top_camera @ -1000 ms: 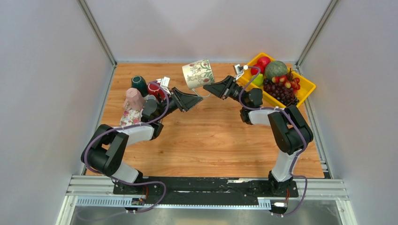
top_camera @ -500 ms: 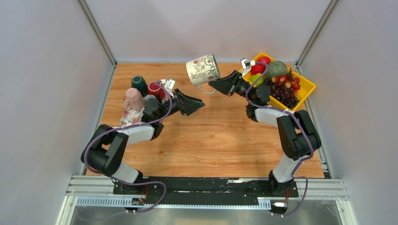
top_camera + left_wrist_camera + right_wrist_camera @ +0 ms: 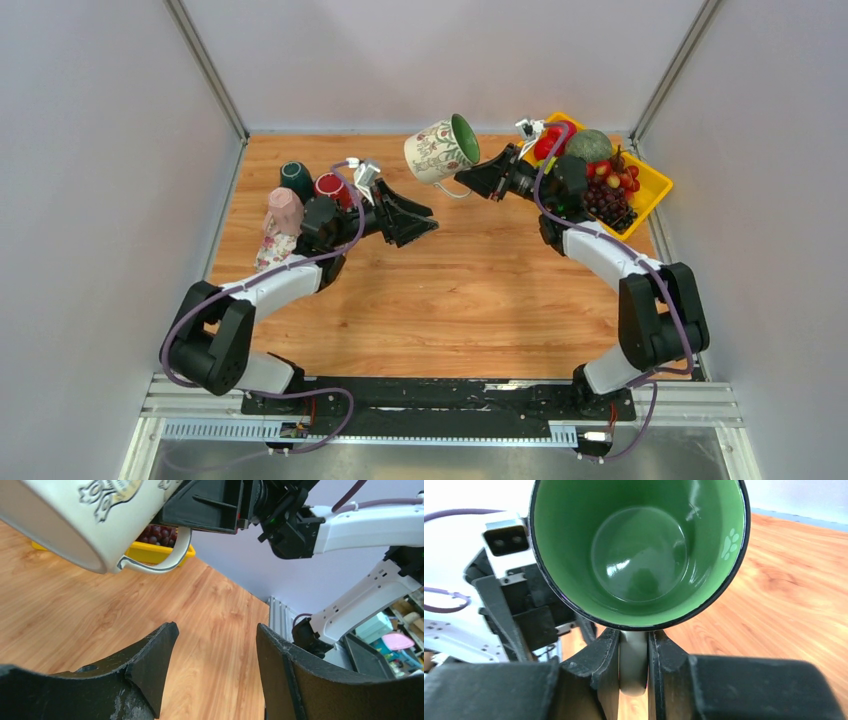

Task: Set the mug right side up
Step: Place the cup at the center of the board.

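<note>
The mug (image 3: 438,152) is cream with a floral print and a green inside. It hangs in the air above the far middle of the table, tilted with its mouth toward the upper right. My right gripper (image 3: 466,182) is shut on the mug's handle (image 3: 633,665); the right wrist view looks into the mug's green interior (image 3: 639,555). My left gripper (image 3: 428,222) is open and empty, below and left of the mug. In the left wrist view the mug's base and handle (image 3: 165,562) show above my open fingers (image 3: 150,670).
A yellow tray (image 3: 648,180) of fruit sits at the far right. A dark green cup (image 3: 295,177), a red cup (image 3: 330,187) and a pink cup (image 3: 285,210) stand at the far left beside my left arm. A patterned cloth (image 3: 272,250) lies under them.
My right gripper has lifted the mug up and to the right and rotated it, so its green mouth now shows. My left gripper has stayed open and shifted slightly.
</note>
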### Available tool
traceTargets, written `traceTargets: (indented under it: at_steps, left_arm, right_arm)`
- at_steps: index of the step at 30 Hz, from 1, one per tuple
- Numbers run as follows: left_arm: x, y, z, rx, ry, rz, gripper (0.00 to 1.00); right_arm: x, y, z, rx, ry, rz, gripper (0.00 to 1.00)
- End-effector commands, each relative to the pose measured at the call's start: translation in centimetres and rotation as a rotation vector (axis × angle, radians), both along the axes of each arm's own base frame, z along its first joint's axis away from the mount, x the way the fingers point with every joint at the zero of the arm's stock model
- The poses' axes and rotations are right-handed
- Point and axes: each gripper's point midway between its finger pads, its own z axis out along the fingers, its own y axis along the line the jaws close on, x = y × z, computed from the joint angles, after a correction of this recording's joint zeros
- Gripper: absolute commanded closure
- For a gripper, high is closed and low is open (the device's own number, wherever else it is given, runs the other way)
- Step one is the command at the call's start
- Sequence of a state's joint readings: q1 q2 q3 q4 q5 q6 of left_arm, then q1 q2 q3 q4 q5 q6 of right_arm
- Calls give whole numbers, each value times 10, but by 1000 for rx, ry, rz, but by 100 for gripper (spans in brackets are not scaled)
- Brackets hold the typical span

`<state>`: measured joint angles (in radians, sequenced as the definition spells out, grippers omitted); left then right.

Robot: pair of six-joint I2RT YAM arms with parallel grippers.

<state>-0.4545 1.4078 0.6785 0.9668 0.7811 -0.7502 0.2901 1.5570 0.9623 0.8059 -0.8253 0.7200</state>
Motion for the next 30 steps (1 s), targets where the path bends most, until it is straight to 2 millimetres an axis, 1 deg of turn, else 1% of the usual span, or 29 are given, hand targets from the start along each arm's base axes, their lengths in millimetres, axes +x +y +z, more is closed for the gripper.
traceTargets:
  at_steps: [1, 2, 6, 9, 10, 13, 15, 16, 23, 24, 27, 30]
  left_arm:
    - [2, 7, 17, 83, -119, -7, 30]
    - [2, 9, 20, 91, -135, 1, 30]
    - [11, 25, 18, 163, -189, 64, 30]
    - [14, 37, 16, 227, -186, 107, 29]
    - [15, 40, 16, 245, -204, 119, 27]
    - [18, 52, 14, 293, -188, 167, 14]
    - [18, 57, 12, 318, -193, 178, 4]
    - [18, 59, 11, 327, -201, 181, 1]
    - [22, 83, 8, 361, -179, 266, 0]
    - [23, 88, 5, 376, -176, 276, 0]
    - [22, 96, 7, 403, -190, 286, 0]
    - [25, 112, 14, 438, -210, 314, 0]
  right_arm:
    - [8, -22, 72, -51, -295, -157, 100]
    - [9, -25, 73, -64, -304, -173, 100]
    - [14, -34, 73, -118, -337, -238, 100]
    - [21, -44, 72, -171, -365, -299, 100]
    - [22, -48, 73, -183, -372, -316, 100]
    - [25, -59, 72, -213, -395, -360, 100]
    - [29, -66, 68, -248, -406, -395, 100]
    - [31, -69, 64, -270, -412, -409, 100]
    - [49, -92, 44, -427, -427, -530, 100]
    - [52, -96, 41, -455, -430, -547, 100]
    - [60, -105, 32, -523, -433, -582, 100]
    - [61, -107, 24, -567, -445, -580, 100]
